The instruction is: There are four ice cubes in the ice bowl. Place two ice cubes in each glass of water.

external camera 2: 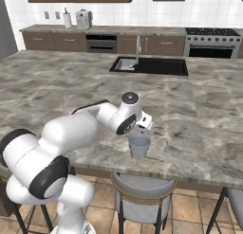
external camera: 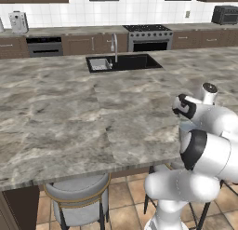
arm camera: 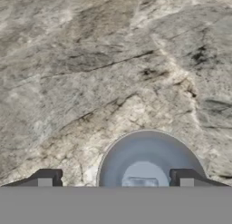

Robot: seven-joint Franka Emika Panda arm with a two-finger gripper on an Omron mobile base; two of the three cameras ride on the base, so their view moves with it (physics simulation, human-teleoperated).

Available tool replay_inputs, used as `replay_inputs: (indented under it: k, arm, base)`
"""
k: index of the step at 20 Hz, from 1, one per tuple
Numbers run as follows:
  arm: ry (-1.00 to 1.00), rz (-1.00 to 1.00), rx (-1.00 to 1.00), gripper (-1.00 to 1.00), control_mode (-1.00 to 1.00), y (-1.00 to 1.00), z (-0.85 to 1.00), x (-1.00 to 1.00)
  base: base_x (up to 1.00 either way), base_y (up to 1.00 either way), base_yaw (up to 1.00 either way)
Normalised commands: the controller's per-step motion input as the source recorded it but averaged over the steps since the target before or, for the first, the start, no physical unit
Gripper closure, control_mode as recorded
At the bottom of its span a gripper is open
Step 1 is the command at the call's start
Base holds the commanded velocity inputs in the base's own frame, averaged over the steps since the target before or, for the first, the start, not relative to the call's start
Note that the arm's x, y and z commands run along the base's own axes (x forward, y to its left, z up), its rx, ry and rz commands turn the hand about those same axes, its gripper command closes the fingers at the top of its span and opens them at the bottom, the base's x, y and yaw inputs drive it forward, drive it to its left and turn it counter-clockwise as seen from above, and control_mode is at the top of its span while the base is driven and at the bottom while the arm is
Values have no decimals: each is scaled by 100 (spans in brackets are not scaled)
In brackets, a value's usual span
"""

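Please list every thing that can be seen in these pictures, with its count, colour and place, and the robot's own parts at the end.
glass: one, grey-blue, near counter edge, under the hand
ice cube: one, pale, inside the glass
counter: one, brown-grey marble
sink: one, black, far side of counter
faucet: one, silver, at sink
stove: one, steel, back wall
coffee machine: one, silver, back counter
stools: grey, under counter
gripper: one, dark fingertips, open above the glass
arm: one, white

Even, bright rendered light, soft faint shadows, slightly blurry low-resolution textures
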Motion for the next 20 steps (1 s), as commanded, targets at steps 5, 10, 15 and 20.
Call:
replay_inputs:
  k: [5, 10, 15, 20]
  arm:
    - [-4, 0, 0, -100, -100, 19, -18, 17]
    - [2, 0, 0, -100, -100, 2, 0, 29]
    - [-6, 0, 0, -100, -100, 5, 48, -14]
    - [-6, 0, -1, -100, -100, 45, 95, -37]
  base:
    - [0, 0, 0]
    - [0, 0, 0]
    - [0, 0, 0]
    - [0, 0, 0]
